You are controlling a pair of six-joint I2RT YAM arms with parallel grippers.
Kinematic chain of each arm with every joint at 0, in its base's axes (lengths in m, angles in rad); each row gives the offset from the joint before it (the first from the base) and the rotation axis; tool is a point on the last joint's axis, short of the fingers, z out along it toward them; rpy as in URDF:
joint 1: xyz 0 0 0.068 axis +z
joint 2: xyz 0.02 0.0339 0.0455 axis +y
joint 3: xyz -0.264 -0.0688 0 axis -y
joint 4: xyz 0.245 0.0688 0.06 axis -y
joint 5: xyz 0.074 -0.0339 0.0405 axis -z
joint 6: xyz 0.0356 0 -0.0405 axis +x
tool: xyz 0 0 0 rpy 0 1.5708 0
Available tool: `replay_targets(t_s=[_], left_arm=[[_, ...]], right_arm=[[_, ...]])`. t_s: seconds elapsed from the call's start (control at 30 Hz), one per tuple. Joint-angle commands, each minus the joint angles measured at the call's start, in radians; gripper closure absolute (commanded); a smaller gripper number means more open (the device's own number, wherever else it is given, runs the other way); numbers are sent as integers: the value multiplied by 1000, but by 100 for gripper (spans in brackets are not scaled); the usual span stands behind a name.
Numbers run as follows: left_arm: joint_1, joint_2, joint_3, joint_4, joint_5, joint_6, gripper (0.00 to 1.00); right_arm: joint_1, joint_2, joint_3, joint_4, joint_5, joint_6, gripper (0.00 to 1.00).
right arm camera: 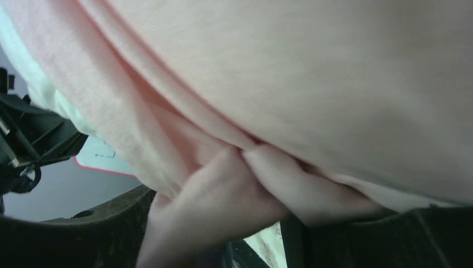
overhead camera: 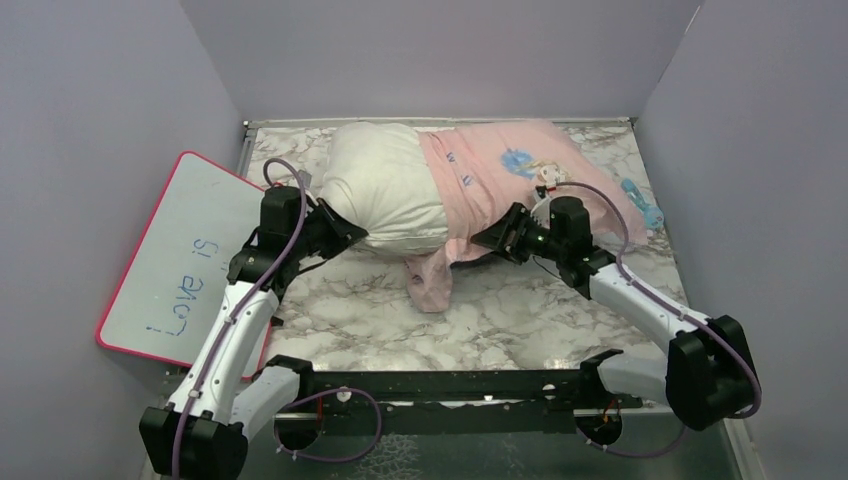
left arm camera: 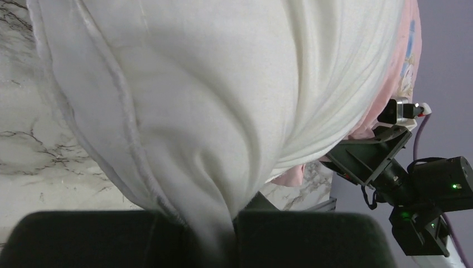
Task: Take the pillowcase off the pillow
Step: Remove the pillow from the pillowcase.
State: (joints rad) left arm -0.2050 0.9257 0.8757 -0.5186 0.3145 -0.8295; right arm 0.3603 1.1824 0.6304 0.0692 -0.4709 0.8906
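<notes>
White pillow [left arm camera: 212, 111] corner pinched tight in left pincer [left arm camera: 209, 237]; right pincer [right arm camera: 254, 240] spread, bunched pink pillowcase [right arm camera: 307, 84] folds between

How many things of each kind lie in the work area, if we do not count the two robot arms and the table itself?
White pillow: 1
Pink pillowcase: 1
Whiteboard with pink edge: 1
Small blue object: 1
Total: 4
</notes>
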Motion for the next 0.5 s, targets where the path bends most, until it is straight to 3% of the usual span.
replay_targets(t_s=[0.0,0.17,0.23,0.27,0.47], left_arm=[[4,17,105,115,104,4,100],[-13,66,248,148,187,-48,100],[-22,94,340,148,204,-42,100],[-23,108,390,147,215,-36,100],[-27,162,586,88,204,16,100]], right_arm=[[83,56,40,180,-51,83,35],[151,144,74,273,27,139,32],[152,170,107,280,51,139,35],[152,175,135,261,69,127,40],[152,152,284,92,227,25,91]])
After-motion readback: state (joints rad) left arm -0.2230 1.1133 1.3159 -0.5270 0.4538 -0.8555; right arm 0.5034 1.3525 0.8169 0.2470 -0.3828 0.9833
